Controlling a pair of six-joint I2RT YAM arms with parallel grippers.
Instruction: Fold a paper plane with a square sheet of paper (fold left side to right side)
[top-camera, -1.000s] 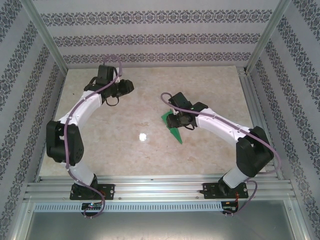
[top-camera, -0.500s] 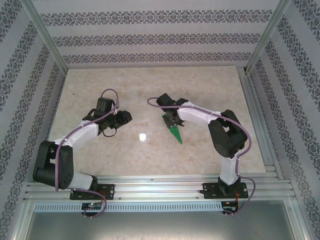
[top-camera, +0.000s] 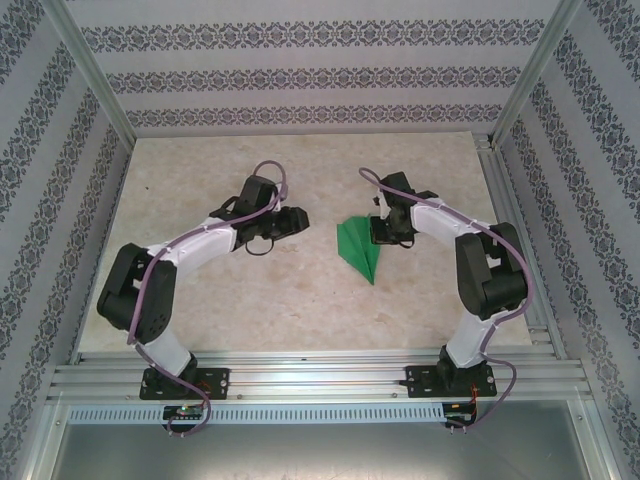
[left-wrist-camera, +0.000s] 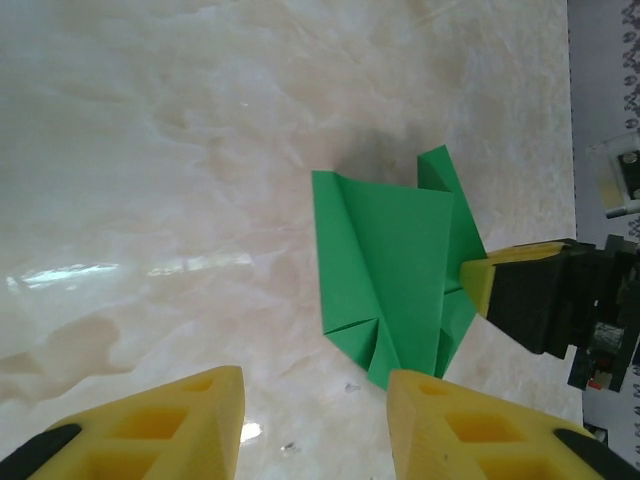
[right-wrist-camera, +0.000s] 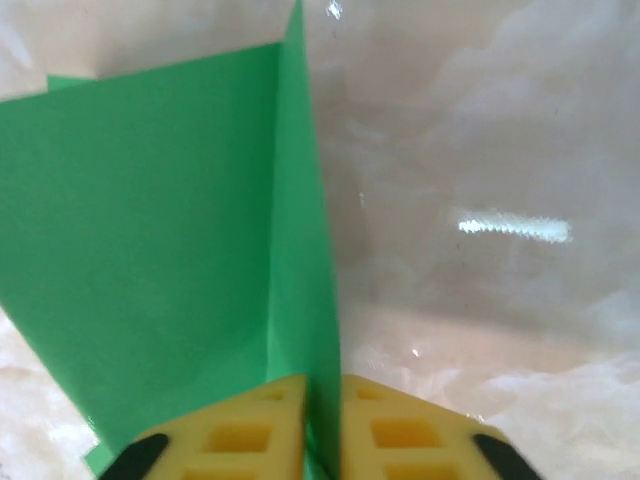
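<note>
Right wrist view: the paper plane (right-wrist-camera: 150, 250) runs off the left edge, near end hidden behind the right gripper (right-wrist-camera: 322, 395) jaws. Left wrist view: the left gripper (left-wrist-camera: 312, 378) jaws cut off at bottom edge

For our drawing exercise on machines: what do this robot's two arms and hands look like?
The left arm and right arm have white shells between bulky black joints, each trailed by a purple cable. The left hand and right hand carry yellow fingers with hollow cells, black behind.
</note>
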